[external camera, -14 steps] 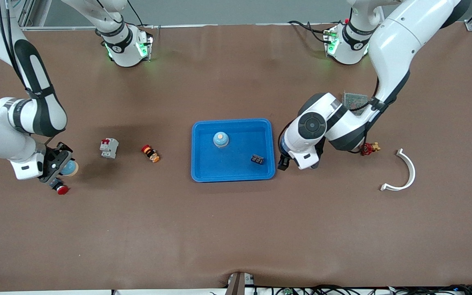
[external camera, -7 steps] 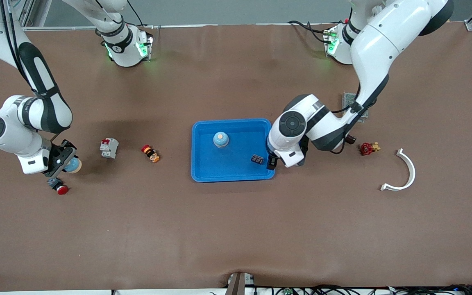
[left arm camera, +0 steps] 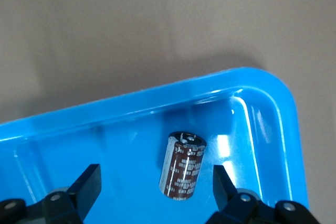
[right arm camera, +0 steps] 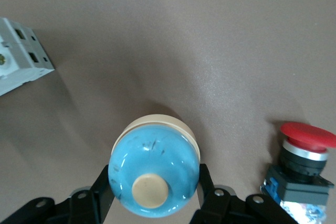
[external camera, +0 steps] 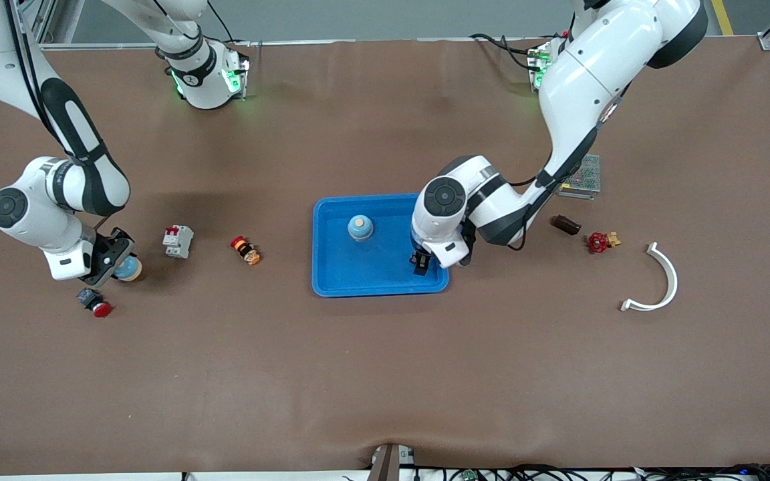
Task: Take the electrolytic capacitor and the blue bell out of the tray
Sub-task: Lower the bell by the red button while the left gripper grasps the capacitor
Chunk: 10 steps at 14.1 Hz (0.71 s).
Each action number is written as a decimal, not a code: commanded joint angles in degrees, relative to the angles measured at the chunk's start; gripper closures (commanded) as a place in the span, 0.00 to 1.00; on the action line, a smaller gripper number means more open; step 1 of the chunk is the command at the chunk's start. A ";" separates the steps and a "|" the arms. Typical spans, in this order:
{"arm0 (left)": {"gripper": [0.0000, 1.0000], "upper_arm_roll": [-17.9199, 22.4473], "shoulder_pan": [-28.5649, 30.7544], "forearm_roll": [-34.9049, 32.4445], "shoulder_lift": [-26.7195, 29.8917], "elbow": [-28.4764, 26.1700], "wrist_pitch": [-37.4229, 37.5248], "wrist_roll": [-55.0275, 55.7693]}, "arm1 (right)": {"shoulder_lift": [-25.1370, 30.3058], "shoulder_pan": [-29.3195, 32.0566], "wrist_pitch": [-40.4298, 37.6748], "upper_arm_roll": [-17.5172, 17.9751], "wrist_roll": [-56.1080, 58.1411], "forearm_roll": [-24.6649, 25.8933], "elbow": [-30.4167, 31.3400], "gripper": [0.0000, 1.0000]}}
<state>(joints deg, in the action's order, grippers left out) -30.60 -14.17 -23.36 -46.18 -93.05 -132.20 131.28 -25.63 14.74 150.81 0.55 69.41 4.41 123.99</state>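
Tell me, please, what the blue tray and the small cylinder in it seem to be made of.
The blue tray looks like glossy moulded plastic: bright highlights, rounded rim. The cylinder, apparently a capacitor, wears a shiny dark brown printed sleeve, probably plastic film; what lies under it cannot be seen.

A brown mat covers the table. Above its top edge runs a grey strip, perhaps floor. Light is even.
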 commanded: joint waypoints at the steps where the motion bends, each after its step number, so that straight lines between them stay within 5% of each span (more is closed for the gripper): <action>1: 0.11 2.21 -2.79 -0.11 -1.55 2.52 -0.87 1.26 | 0.06 1.60 2.29 1.29 1.25 -0.02 1.43 0.62; 3: 0.19 2.39 -2.79 -0.11 -2.25 2.52 -1.13 1.26 | -0.55 1.60 2.38 1.29 1.25 -0.02 1.43 0.62; 5: 0.39 2.39 -3.15 -0.11 -2.34 2.52 -1.93 1.18 | -0.91 1.60 2.99 1.29 1.25 -0.02 1.43 0.62; 7: 0.87 2.39 -2.45 -0.29 -1.99 2.61 -1.93 0.56 | -1.00 1.60 3.09 1.29 1.25 -0.02 1.43 0.62; 8: 1.00 2.39 -2.36 -0.46 -1.73 2.78 -1.93 0.47 | -1.26 1.60 3.09 1.38 1.16 -0.02 1.43 0.61; 10: 1.00 2.39 -2.01 -0.55 -0.41 3.66 -0.97 -0.75 | -1.35 1.69 3.17 1.38 1.08 -0.10 1.43 0.54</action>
<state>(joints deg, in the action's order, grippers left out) -28.56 -16.23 -23.42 -47.79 -90.57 -133.83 131.55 -27.26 14.75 152.87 0.61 69.42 4.41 124.37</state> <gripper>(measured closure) 0.661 0.339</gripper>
